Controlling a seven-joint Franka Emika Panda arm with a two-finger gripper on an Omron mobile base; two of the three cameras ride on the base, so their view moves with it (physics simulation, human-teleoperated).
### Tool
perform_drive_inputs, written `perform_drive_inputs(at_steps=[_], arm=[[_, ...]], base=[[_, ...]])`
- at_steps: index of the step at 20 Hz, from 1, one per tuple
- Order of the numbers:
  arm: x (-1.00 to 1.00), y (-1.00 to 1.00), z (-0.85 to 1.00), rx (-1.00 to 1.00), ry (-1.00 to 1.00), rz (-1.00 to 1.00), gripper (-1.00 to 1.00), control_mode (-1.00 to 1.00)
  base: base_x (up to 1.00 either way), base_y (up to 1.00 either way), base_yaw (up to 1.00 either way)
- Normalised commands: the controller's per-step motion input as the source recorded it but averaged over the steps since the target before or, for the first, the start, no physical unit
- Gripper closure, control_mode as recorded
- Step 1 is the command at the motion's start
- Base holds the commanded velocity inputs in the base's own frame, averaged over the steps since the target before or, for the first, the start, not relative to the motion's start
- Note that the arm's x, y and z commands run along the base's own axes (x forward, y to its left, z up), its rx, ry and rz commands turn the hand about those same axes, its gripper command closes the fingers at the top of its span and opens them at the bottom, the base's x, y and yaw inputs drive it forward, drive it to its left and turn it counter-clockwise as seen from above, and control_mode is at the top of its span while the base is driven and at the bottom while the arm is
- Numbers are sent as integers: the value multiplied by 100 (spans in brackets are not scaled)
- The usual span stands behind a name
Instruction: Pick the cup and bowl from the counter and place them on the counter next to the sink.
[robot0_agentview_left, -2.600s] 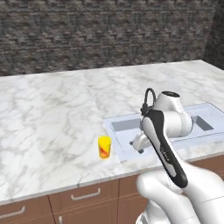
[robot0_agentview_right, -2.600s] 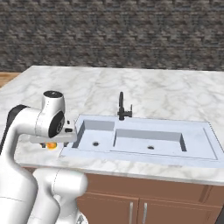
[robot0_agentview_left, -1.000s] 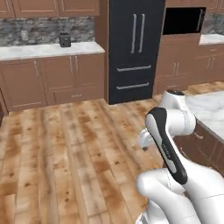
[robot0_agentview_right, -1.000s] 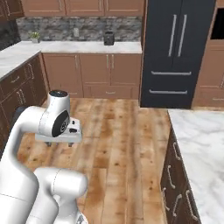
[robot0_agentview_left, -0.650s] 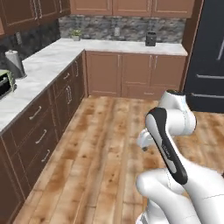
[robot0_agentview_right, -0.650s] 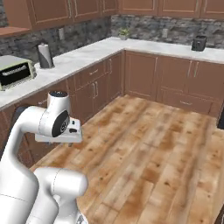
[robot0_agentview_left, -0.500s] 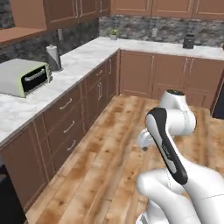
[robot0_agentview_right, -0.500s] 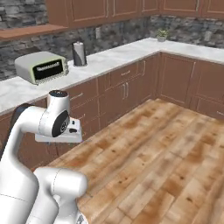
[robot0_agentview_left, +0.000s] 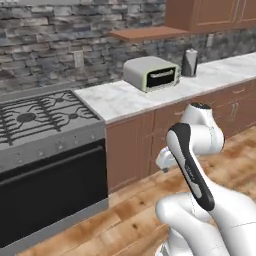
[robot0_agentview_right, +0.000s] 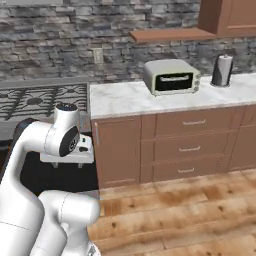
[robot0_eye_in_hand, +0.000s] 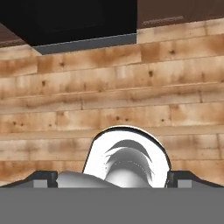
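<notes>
The surface (robot0_agentview_left: 120, 97) beside the stove (robot0_agentview_left: 40, 117) is white marble with grey veins, smooth and faintly glossy. The cabinets (robot0_agentview_right: 185, 145) under it are brown wood with a satin finish and thin metal pulls. The stove top looks like matt grey metal with dark cast grates; its oven door (robot0_agentview_left: 50, 190) is glossy black. The wall (robot0_agentview_right: 75, 35) behind the stove is rough grey stone. The floor (robot0_eye_in_hand: 122, 96) is knotty, lightly shiny wood planks. The toaster oven (robot0_agentview_right: 171, 76) on the marble has a pale, smooth shell.
</notes>
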Motion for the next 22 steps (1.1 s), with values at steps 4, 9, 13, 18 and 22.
perform_drive_inputs(at_steps=[4, 9, 13, 18, 22], arm=[[0, 0, 0, 0, 0, 0, -100, 100], [0, 0, 0, 0, 0, 0, -100, 100], [0, 0, 0, 0, 0, 0, -100, 100], [0, 0, 0, 0, 0, 0, -100, 100], [0, 0, 0, 0, 0, 0, -100, 100]], base=[[-12, 0, 98], [72, 25, 20], [100, 97, -8], [100, 100, -28], [98, 98, -30]])
